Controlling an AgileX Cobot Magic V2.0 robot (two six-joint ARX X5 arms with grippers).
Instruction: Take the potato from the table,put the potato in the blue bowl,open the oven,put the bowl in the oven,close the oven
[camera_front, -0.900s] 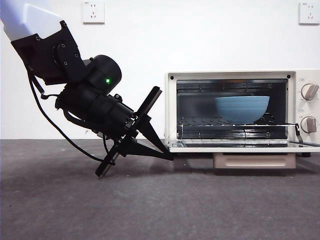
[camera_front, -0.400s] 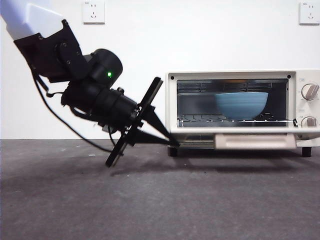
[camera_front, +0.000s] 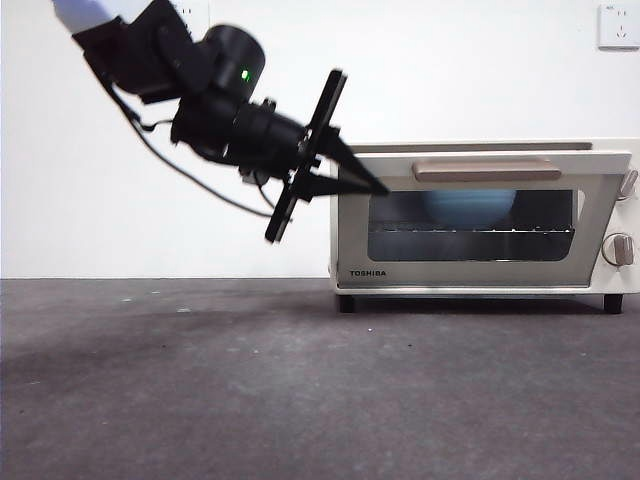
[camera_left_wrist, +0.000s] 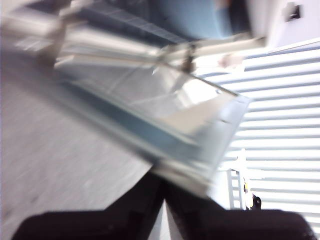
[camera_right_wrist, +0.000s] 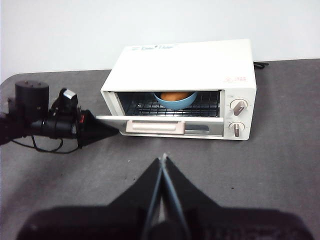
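The cream-white oven (camera_front: 480, 278) stands at the right on the table (camera_front: 250, 400). Its glass door (camera_front: 470, 225) is tipped up almost to upright, with the beige handle (camera_front: 487, 170) at the top. My left gripper (camera_front: 383, 188) is shut, and its tips press on the door's upper left corner. The blue bowl (camera_front: 468, 205) shows dimly through the glass on the rack. From the right wrist view the potato (camera_right_wrist: 173, 96) lies in the blue bowl (camera_right_wrist: 176, 102) inside the oven (camera_right_wrist: 185, 60). My right gripper (camera_right_wrist: 162, 161) hangs shut, high and back from the oven, holding nothing.
Two knobs (camera_front: 620, 250) sit on the oven's right panel. Wall sockets (camera_front: 617, 25) are on the white wall behind. A black cable (camera_right_wrist: 260, 64) runs behind the oven. The left arm (camera_front: 200, 90) reaches in from the upper left.
The oven door has swung up from lying flat open to almost upright. My left gripper rose with it, from under the door's left edge to its upper left corner.
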